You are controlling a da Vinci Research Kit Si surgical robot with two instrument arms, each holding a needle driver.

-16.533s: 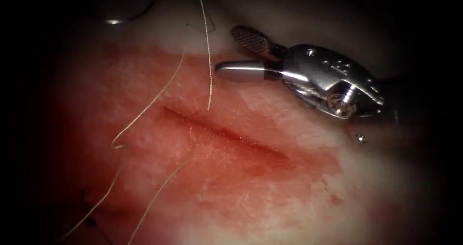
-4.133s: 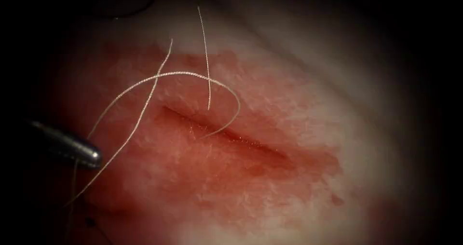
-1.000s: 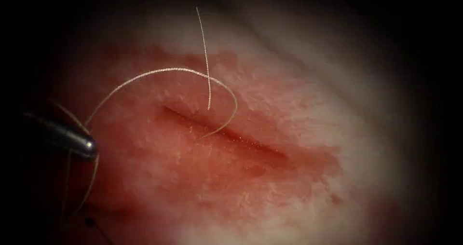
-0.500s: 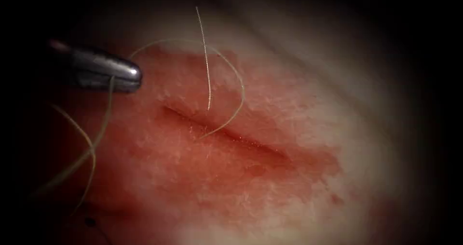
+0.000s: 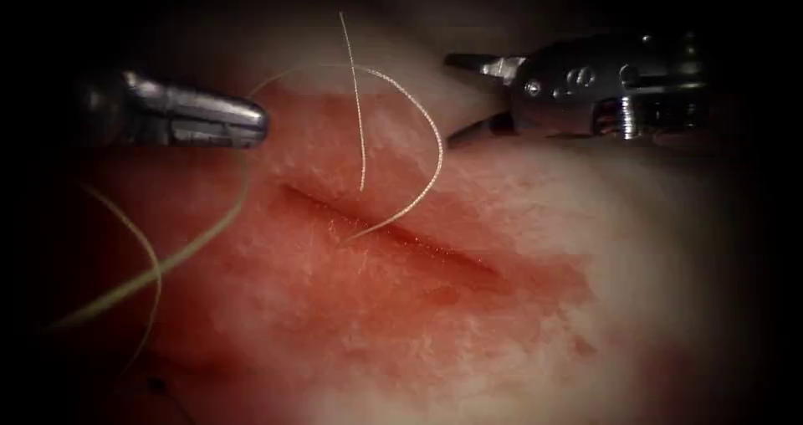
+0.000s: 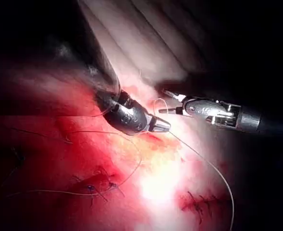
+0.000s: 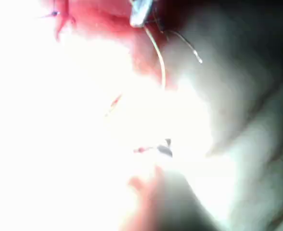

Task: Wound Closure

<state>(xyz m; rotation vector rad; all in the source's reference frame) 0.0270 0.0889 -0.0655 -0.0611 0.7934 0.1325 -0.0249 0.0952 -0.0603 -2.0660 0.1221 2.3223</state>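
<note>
The left claw (image 5: 251,124) sits left of the cut (image 5: 393,232), clenched on the thread (image 5: 431,153). From its tip the thread arcs over the tissue (image 5: 468,341) and runs down into the cut, and a second strand trails toward the tissue's lower left edge. The right claw (image 5: 456,99), near the tissue's upper right edge, is spread apart and grasps nothing. A loose thread end (image 5: 358,99) stands above the cut.

Left arm's tool (image 5: 251,124) enters from the left edge of the endoscope frame, upper left, lying nearly level, jaws closed on the thread (image 5: 418,115). Right arm's tool (image 5: 456,99) enters from the upper right, wrist level, jaws parted and holding nothing.
</note>
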